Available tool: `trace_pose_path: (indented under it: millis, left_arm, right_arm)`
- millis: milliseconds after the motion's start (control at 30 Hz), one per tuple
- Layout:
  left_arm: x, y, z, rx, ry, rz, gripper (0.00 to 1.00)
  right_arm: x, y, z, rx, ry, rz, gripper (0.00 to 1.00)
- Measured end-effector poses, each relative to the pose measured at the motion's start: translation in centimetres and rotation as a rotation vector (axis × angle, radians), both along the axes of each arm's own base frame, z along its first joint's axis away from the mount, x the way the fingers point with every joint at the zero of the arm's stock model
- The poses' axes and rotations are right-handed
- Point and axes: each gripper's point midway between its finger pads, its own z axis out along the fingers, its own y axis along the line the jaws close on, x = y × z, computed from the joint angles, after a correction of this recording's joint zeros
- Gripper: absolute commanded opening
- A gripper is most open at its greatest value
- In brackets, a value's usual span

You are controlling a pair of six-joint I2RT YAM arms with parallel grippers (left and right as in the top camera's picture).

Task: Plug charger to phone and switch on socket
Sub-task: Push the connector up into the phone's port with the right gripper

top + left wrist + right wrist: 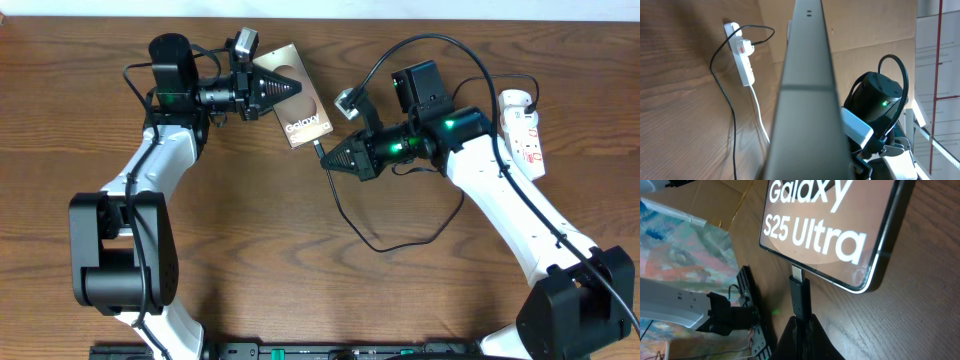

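The phone, brown-grey with white "Galaxy" lettering, is held in the air above the back middle of the table. My left gripper is shut on its left long side; in the left wrist view the phone's edge fills the middle. My right gripper is shut on the charger plug, whose tip touches the phone's bottom edge. The black charger cable loops back to the white socket strip at the right, which also shows in the left wrist view.
A wall runs along the table's back edge. The right arm's black wrist camera block stands near the cable. Cardboard shows behind the table in the left wrist view.
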Motion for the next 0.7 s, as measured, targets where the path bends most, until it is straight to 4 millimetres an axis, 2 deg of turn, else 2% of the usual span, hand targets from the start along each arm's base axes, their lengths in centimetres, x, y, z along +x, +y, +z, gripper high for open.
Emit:
trace_pose_path:
  millis: [700]
  left_arm:
    - [-0.04, 0.0, 0.01, -0.001, 0.0, -0.003, 0.07]
  right_arm:
    - [-0.28, 0.36, -0.01, -0.001, -0.001, 0.009, 0.01]
